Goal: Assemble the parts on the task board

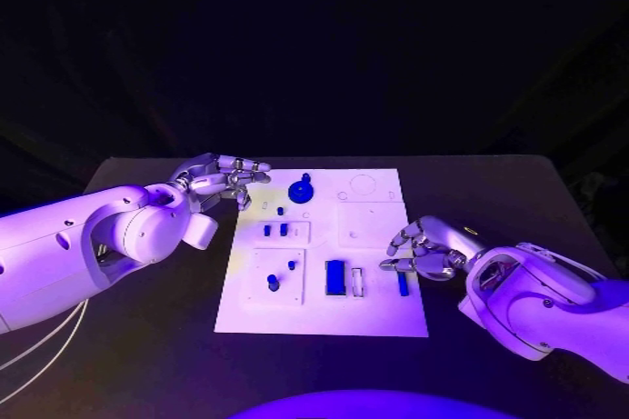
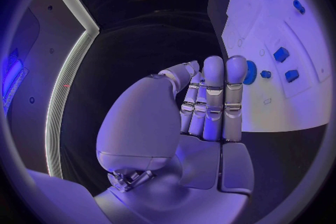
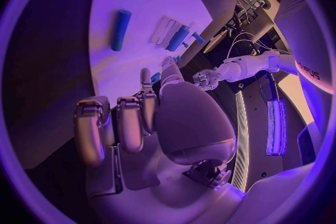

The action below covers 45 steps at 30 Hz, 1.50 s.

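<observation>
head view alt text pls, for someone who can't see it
A white rectangular task board lies mid-table on a black table, with small blue parts on it, among them a round blue disc near its far edge. The left hand hovers by the board's far left corner, the right hand at its right edge; neither visibly holds anything.

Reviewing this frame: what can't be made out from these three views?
- Head view: whether the right hand touches the slim blue bar below it or hovers above the task board.
- Head view: whether the left hand at the board's far left corner holds anything; its fingers are curled.
- Head view: the small blue parts are too small to tell seated from loose.
- Left wrist view: the fingers cover part of the round blue disc.
</observation>
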Each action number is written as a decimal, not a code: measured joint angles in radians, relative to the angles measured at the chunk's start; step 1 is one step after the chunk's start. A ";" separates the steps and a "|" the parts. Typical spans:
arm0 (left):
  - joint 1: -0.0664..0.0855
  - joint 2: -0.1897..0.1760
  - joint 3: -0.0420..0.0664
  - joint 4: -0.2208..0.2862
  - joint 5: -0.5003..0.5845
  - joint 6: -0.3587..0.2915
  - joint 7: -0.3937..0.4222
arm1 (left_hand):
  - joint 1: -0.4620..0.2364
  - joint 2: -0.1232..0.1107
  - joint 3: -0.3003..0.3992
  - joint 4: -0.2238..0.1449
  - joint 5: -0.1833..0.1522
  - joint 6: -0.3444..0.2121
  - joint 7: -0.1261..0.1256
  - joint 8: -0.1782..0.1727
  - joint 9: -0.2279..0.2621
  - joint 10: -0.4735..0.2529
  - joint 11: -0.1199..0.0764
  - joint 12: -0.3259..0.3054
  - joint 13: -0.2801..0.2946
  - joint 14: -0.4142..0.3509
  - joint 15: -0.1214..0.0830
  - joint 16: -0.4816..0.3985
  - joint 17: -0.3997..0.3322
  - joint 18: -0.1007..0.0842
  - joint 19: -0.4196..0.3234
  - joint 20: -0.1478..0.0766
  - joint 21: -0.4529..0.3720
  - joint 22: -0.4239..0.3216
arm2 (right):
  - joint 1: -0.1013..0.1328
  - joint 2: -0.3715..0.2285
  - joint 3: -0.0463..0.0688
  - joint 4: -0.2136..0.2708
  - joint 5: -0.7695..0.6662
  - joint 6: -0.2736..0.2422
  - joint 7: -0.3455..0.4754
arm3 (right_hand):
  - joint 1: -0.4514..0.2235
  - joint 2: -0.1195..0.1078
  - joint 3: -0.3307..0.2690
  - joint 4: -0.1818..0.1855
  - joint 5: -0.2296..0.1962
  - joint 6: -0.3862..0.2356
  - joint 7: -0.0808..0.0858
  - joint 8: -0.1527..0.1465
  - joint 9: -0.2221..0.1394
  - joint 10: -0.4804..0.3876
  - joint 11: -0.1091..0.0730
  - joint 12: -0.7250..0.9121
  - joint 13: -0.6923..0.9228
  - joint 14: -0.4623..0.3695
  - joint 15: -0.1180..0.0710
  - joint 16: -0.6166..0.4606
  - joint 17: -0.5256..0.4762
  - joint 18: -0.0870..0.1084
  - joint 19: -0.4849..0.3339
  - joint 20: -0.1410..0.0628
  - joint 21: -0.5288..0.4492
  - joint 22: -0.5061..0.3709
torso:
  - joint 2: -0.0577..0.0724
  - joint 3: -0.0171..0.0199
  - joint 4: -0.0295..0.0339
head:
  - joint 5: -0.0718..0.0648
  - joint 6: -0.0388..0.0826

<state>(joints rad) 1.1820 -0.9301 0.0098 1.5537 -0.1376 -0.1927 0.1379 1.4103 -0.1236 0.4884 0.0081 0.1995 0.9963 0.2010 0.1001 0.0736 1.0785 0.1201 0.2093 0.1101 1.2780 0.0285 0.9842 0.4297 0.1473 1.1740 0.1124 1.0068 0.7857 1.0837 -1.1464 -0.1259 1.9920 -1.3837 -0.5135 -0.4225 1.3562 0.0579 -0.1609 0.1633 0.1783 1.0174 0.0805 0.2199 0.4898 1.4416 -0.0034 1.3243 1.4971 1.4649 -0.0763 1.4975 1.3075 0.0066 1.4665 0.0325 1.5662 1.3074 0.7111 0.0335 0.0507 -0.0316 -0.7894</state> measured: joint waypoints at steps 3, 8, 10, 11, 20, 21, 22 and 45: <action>0.000 0.001 -0.001 -0.001 0.000 0.000 0.000 | 0.000 0.000 0.000 0.000 0.000 0.000 0.000 0.000 0.000 0.000 0.000 0.000 0.000 0.000 0.000 0.000 0.000 0.000 0.000 0.000 0.000 0.000 | 0.003 -0.034 -0.002 0.001 -0.002 0.000 0.017 | 0.001 0.001 0.004 -0.002 0.004 0.019 -0.004 -0.015 -0.021 0.000 0.000 0.000 0.000 0.000 0.000 0.000 0.000 0.000 0.000 0.000 0.000 0.000 | -0.002 -0.0001 -0.0028 | -0.007 0.003; 0.000 0.003 -0.002 -0.002 0.000 0.000 0.002 | 0.000 0.000 0.000 0.000 0.000 0.000 0.000 0.000 0.000 0.000 0.000 0.000 0.000 0.000 0.000 0.000 0.000 0.000 0.000 0.000 0.000 0.000 | 0.001 -0.056 -0.005 0.002 -0.029 0.010 0.019 | 0.001 0.001 -0.002 0.010 0.004 0.059 -0.009 -0.024 -0.047 -0.002 0.002 -0.004 0.001 0.001 0.001 0.000 0.000 0.000 0.000 0.000 0.000 0.000 | -0.005 0.0018 -0.0102 | -0.020 0.007; 0.000 0.004 -0.003 -0.002 0.000 0.000 0.002 | 0.000 0.000 0.000 0.000 0.000 0.000 0.000 0.000 0.000 0.000 0.000 0.000 0.000 0.000 0.000 0.000 0.000 0.000 0.000 0.000 0.000 0.000 | -0.005 -0.062 -0.006 0.002 -0.051 0.017 0.011 | 0.002 0.002 -0.005 0.018 0.004 0.070 -0.014 -0.024 -0.052 -0.001 0.002 -0.005 0.001 0.001 0.001 0.000 0.000 0.000 0.000 0.000 0.000 0.000 | -0.006 0.0025 -0.0125 | -0.027 0.008; 0.000 0.005 -0.003 -0.002 0.000 0.000 0.002 | 0.000 0.000 0.000 0.000 0.000 0.000 0.000 0.000 0.000 0.000 0.000 0.000 0.000 0.000 0.000 0.000 0.000 0.000 0.000 0.000 0.000 0.000 | -0.008 -0.063 -0.007 0.002 -0.059 0.019 0.006 | 0.003 0.003 -0.007 0.021 0.004 0.078 -0.014 -0.024 -0.054 -0.001 0.002 -0.005 0.001 0.001 0.001 0.000 0.000 0.000 0.000 0.000 0.000 0.000 | -0.007 0.0031 -0.0134 | -0.031 0.009; -0.001 0.006 -0.004 -0.002 0.000 0.000 0.002 | 0.000 0.000 0.000 0.000 0.000 0.000 0.000 0.000 0.000 0.000 0.000 0.000 0.000 0.000 0.000 0.000 0.000 0.000 0.000 0.000 0.000 0.000 | -0.032 -0.063 -0.009 0.001 -0.127 0.048 -0.054 | 0.002 0.003 -0.021 0.043 0.023 0.103 -0.022 -0.024 -0.056 -0.001 0.002 -0.006 0.001 0.001 0.002 0.000 0.000 0.000 0.000 0.000 0.000 0.001 | -0.007 0.0035 -0.0146 | -0.051 0.011; -0.001 0.006 -0.004 -0.002 0.000 0.000 0.002 | 0.000 0.000 0.000 0.000 0.000 0.000 0.000 0.000 0.000 0.000 0.000 0.000 0.000 0.000 0.000 0.000 0.000 0.000 0.000 0.000 0.000 0.000 | -0.034 -0.060 -0.010 0.000 -0.133 0.051 -0.061 | 0.002 0.003 -0.022 0.044 0.027 0.106 -0.025 -0.024 -0.056 -0.001 0.002 -0.006 0.001 0.001 0.002 0.000 0.000 0.000 0.000 0.000 0.000 0.001 | -0.007 0.0034 -0.0146 | -0.052 0.010; -0.001 0.006 -0.004 -0.002 0.000 0.000 0.002 | 0.000 0.000 0.000 0.000 0.000 0.000 0.000 0.000 0.000 0.000 0.000 0.000 0.000 0.000 0.000 0.000 0.000 0.000 0.000 0.000 0.000 0.000 | -0.037 -0.058 -0.010 0.000 -0.137 0.054 -0.066 | 0.002 0.003 -0.019 0.047 0.027 0.107 -0.025 -0.024 -0.056 -0.001 0.001 -0.006 0.001 0.001 0.002 0.000 0.000 0.000 0.000 0.000 0.000 0.001 | -0.007 0.0031 -0.0144 | -0.053 0.010; -0.001 0.000 -0.004 0.002 0.000 0.001 0.001 | 0.000 0.000 0.000 0.000 0.000 0.000 0.000 0.000 0.000 0.000 0.000 0.000 0.000 0.000 0.000 0.000 0.000 0.000 0.000 0.000 0.000 0.000 | -0.073 0.023 -0.005 -0.039 -0.204 0.085 -0.121 | -0.005 0.009 -0.020 0.055 0.050 0.119 -0.028 -0.013 -0.052 -0.003 0.000 -0.011 0.009 -0.001 -0.001 0.000 0.000 0.000 0.000 0.000 0.000 0.000 | -0.006 0.0025 -0.0133 | -0.050 -0.001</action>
<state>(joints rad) 1.1809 -0.9301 0.0058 1.5554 -0.1377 -0.1912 0.1391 1.4103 -0.1236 0.4883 0.0082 0.1995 0.9963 0.2011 0.1001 0.0736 1.0785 0.1201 0.2093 0.1101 1.2779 0.0285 0.9842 0.4298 0.1473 1.1740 0.1124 1.0068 0.7858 1.0106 -1.1233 -0.1312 1.9530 -1.5875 -0.4281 -0.5435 1.3516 0.0668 -0.1805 0.2181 0.2285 1.1367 0.0521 0.2070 0.4374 1.4388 -0.0033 1.3135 1.5062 1.4644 -0.0773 1.4975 1.3073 0.0066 1.4665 0.0324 1.5663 1.3078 0.7055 0.0360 0.0374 -0.0814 -0.7902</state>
